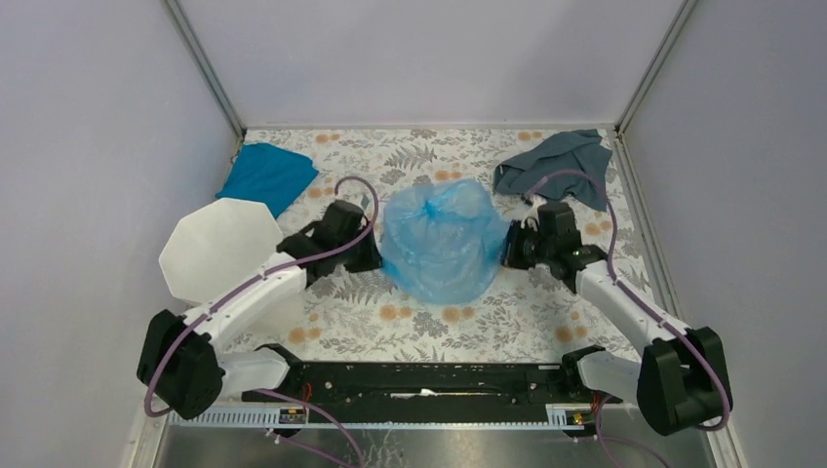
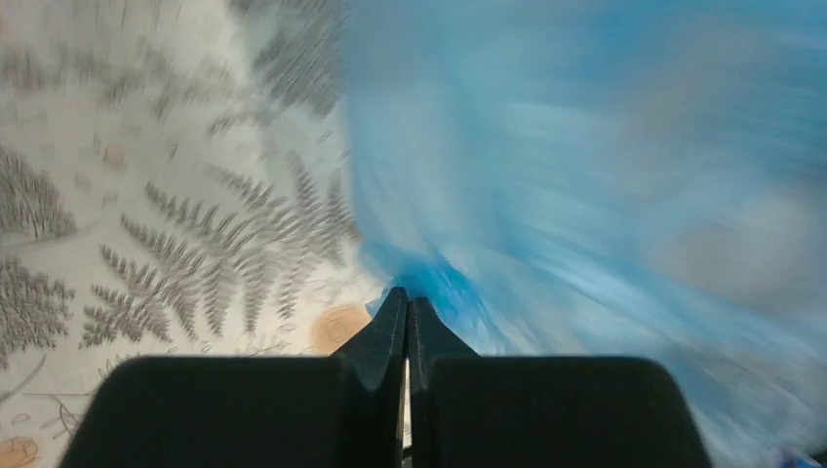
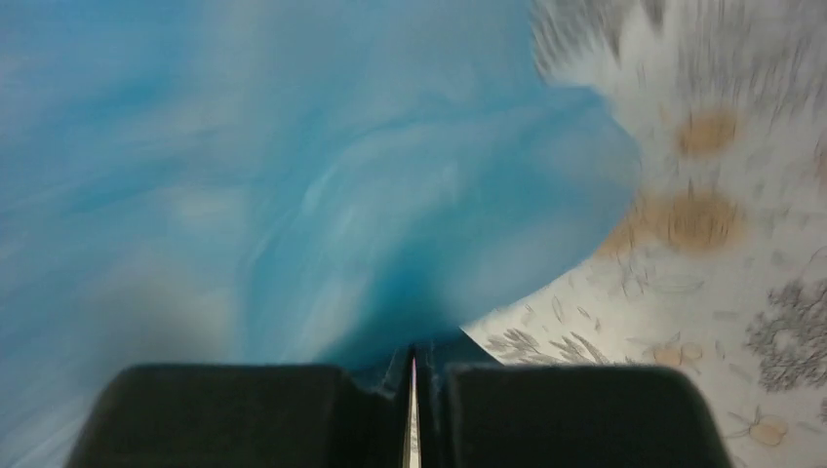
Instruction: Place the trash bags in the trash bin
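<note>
The trash bag (image 1: pixel 441 239) is a billowing light-blue film bag in the middle of the floral table. My left gripper (image 1: pixel 376 250) is at its left side and my right gripper (image 1: pixel 506 248) at its right side. In the left wrist view the gripper (image 2: pixel 408 298) is shut, its tips pinching a fold of the blue film (image 2: pixel 585 146). The right wrist view shows that gripper (image 3: pixel 412 353) shut too, its tips buried in the film (image 3: pixel 244 166). The white faceted trash bin (image 1: pixel 219 249) stands at the left, beside the left arm.
A teal-blue cloth (image 1: pixel 268 175) lies at the back left, behind the bin. A grey-blue cloth (image 1: pixel 558 166) lies crumpled at the back right corner. Grey walls enclose the table on three sides. Both wrist views are motion-blurred.
</note>
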